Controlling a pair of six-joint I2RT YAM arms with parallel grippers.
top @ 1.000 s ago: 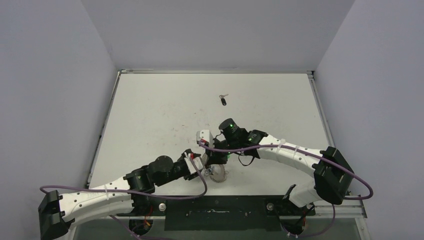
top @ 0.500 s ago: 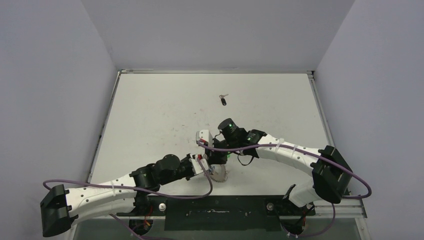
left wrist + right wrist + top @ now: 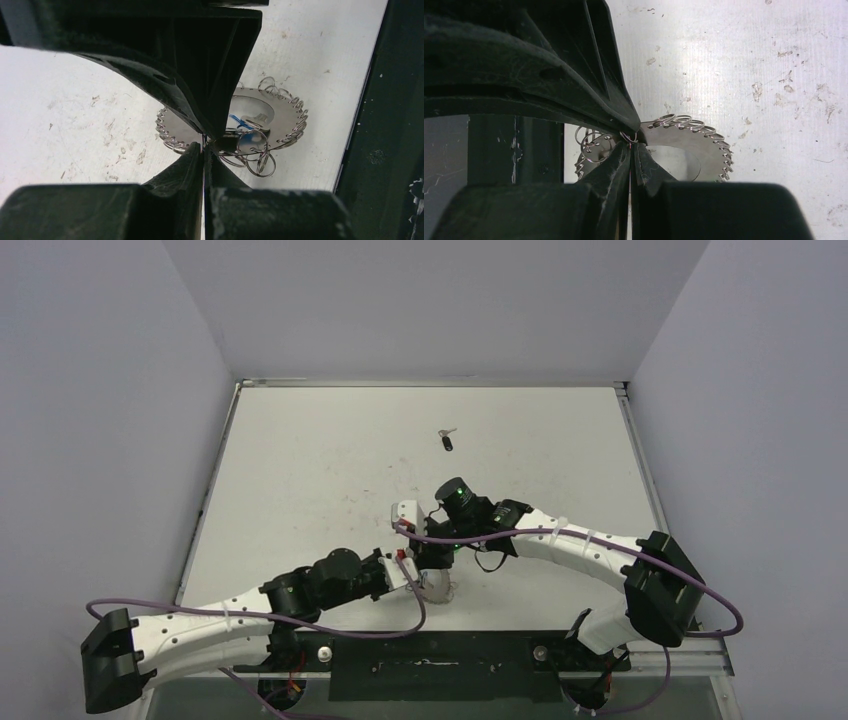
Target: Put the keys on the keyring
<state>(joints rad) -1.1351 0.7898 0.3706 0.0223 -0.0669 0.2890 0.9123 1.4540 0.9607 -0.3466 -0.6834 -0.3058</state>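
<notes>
Meeting near the front edge of the white desk (image 3: 300, 470), both arms crowd the large round silvery metal keyring (image 3: 285, 117) with its looped rim. Left pincer (image 3: 204, 146) pressed together at that rim; right pincer (image 3: 630, 144) pinching one rim loop. A tiny black-headed silver key (image 3: 446, 441) lies well apart, farther back.

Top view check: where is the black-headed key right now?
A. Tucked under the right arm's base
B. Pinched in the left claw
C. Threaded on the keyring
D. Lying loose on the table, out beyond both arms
D: the black-headed key lies alone on the table, well beyond the keyring, with nothing touching it.
</notes>
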